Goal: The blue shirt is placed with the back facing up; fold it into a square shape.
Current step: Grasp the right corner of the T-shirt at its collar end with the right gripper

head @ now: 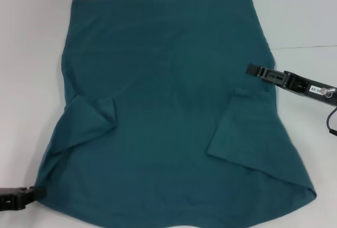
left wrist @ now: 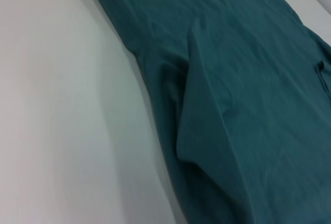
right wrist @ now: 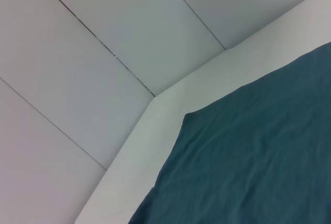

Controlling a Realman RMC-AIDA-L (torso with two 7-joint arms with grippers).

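The blue shirt (head: pixel 168 96) lies spread flat on the white table (head: pixel 31 54), hem at the far side. Its left sleeve (head: pixel 92 117) and right sleeve (head: pixel 237 128) are folded inward onto the body. My left gripper (head: pixel 36 194) is at the shirt's near left corner, touching the cloth's edge. My right gripper (head: pixel 253 69) is at the shirt's right edge, its tip just over the cloth above the folded sleeve. The left wrist view shows the shirt (left wrist: pixel 248 79) with the folded sleeve's ridge. The right wrist view shows a far corner of the shirt (right wrist: pixel 258 157).
Bare table (left wrist: pixel 62 105) runs along the shirt's left side. A seam in the tabletop (head: pixel 305 46) runs behind my right arm. The right wrist view shows the table's far edge (right wrist: pixel 170 110) and pale panels (right wrist: pixel 103 38) beyond it.
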